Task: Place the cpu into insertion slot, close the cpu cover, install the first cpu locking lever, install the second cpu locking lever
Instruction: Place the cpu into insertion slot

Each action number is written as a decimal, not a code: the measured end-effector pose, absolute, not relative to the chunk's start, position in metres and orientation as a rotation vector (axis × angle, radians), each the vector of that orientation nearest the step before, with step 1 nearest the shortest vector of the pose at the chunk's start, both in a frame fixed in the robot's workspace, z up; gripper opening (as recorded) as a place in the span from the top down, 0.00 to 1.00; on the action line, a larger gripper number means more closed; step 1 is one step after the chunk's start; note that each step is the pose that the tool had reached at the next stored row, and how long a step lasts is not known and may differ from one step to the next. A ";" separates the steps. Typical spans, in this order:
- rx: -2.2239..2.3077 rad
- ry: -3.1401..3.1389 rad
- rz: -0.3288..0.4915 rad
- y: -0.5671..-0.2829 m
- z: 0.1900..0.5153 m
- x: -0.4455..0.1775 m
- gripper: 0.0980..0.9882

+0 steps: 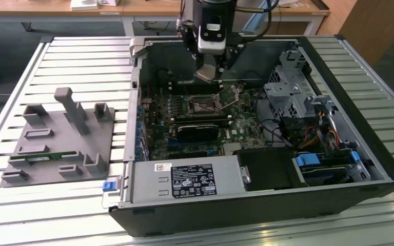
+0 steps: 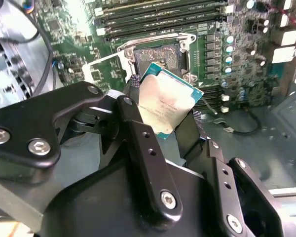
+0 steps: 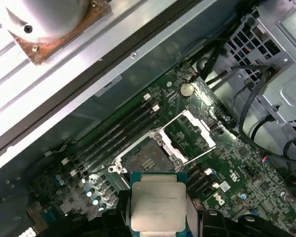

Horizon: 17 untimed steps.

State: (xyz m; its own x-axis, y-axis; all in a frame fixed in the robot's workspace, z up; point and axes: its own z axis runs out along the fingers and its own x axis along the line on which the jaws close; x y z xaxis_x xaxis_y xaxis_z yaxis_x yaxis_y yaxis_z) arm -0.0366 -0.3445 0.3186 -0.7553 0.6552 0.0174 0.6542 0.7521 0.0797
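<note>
My gripper (image 1: 207, 75) hangs inside the open computer case, above the motherboard. It is shut on the cpu (image 2: 167, 102), a flat square chip with a silvery top and a green rim, gripped by its edges between the black fingers (image 2: 138, 133). In the first wrist view the cpu (image 3: 155, 202) is a little to one side of the insertion slot (image 3: 145, 159), clear of the board. The insertion slot (image 2: 158, 54) lies bare, with a dark centre and a metal rim. The cpu cover (image 3: 190, 133) is swung open beside the slot. In the exterior view the slot (image 1: 202, 106) sits below the gripper.
Long memory slots (image 2: 158, 15) run beside the socket. A black card (image 1: 197, 130) stands in the board nearer the camera. A drive cage with cables (image 1: 293, 97) fills the case's right in the exterior view, and a power supply (image 1: 183, 182) the front. A grey fixture (image 1: 60, 138) lies on the slatted table.
</note>
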 end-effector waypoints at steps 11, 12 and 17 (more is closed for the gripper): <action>1.354 2.811 0.124 -0.344 0.307 -0.037 0.51; 1.376 2.800 0.123 -0.344 0.305 -0.037 0.51; 1.472 2.754 0.117 -0.344 0.301 -0.037 0.51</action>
State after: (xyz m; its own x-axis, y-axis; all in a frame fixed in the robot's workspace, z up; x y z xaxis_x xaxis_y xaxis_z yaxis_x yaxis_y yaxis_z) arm -0.0367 -0.3439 0.3010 -0.5561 0.8309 0.0206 0.8296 0.5534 0.0737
